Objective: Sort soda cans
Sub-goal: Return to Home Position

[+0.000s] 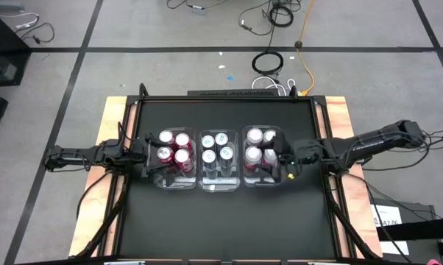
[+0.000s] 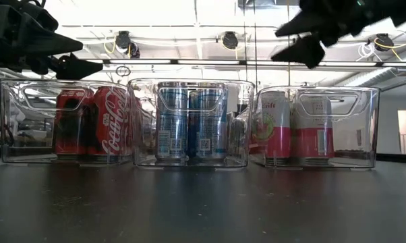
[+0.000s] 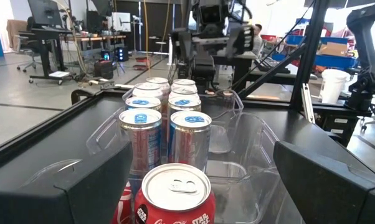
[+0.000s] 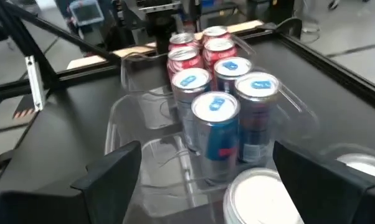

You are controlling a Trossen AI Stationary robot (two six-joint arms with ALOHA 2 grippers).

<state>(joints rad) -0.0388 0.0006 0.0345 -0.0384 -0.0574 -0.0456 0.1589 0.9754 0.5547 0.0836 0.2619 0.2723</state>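
Three clear bins stand in a row mid-table. The left bin (image 1: 160, 179) holds several red soda cans (image 1: 174, 147), the middle bin (image 1: 218, 184) several blue ones (image 1: 215, 147), and the right bin (image 1: 260, 179) pink-and-white ones (image 1: 260, 146). All the cans stand upright on the bin floors. My left gripper (image 1: 149, 156) hovers open and level over the outer end of the left bin, with a red can (image 3: 175, 193) below its fingers. My right gripper (image 1: 286, 156) hangs open above the outer end of the right bin, tipped slightly down, and holds nothing.
The bins sit on a black table top (image 1: 221, 221) that has bare room before and behind them. A dark rail (image 1: 221, 98) runs along the far edge, and wooden boards (image 1: 346, 206) flank the sides. Cables lie on the floor beyond.
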